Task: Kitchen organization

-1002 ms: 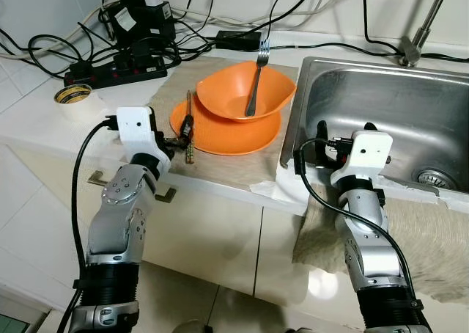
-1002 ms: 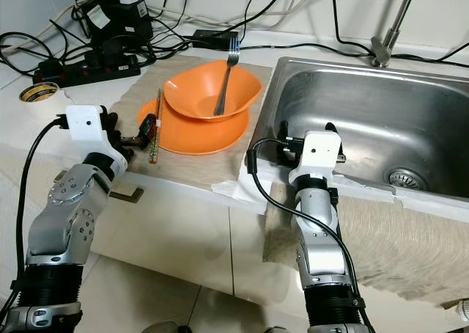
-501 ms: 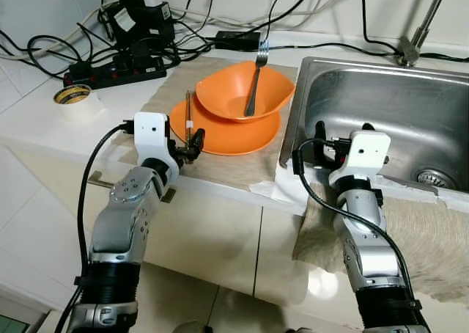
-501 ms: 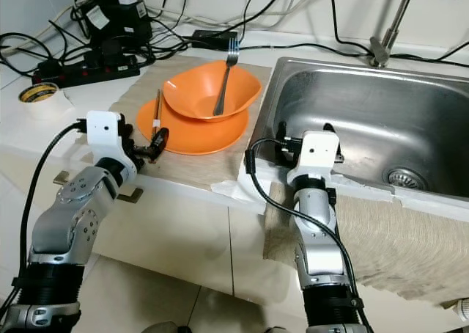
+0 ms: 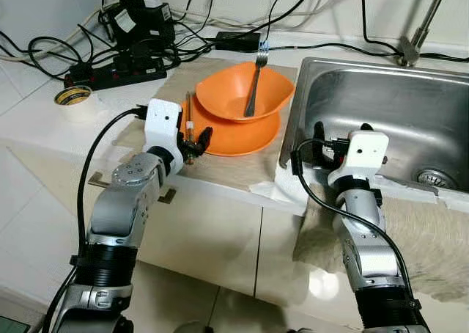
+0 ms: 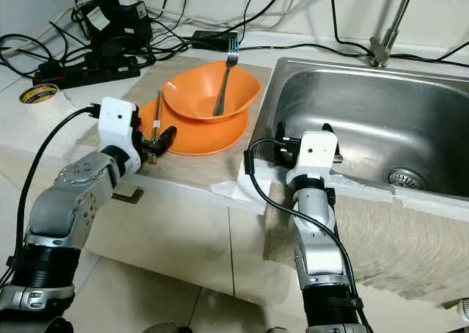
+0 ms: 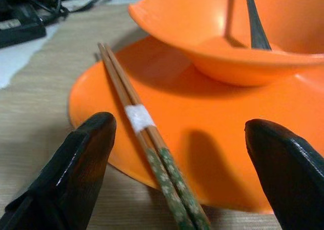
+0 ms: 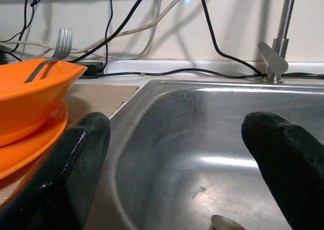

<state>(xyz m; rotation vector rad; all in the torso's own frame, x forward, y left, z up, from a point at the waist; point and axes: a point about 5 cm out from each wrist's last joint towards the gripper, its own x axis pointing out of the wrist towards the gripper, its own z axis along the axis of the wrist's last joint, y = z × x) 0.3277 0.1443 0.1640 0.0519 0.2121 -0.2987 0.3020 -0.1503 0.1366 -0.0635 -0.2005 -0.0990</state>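
An orange bowl (image 5: 233, 92) with a metal fork (image 5: 256, 75) leaning in it sits on an orange plate (image 5: 242, 137) on a beige mat. A pair of wooden chopsticks (image 7: 139, 118) lies across the plate's left rim. My left gripper (image 7: 179, 159) is low at that rim, open, its fingers (image 7: 86, 154) wide apart on either side of the chopsticks' near ends without touching them. My right gripper (image 8: 177, 164) is open and empty at the front left corner of the steel sink (image 5: 381, 98).
A tape roll (image 5: 73, 96) lies at the counter's left. A power strip (image 5: 117, 69) and tangled cables run along the back wall. A faucet (image 5: 418, 36) stands behind the sink. A towel (image 5: 432, 230) hangs over the counter front. A spoon tip (image 8: 225, 223) lies in the sink.
My left gripper has moved to the right, from beside the mat up to the plate's left rim, now straddling the chopsticks. The right arm has stayed put.
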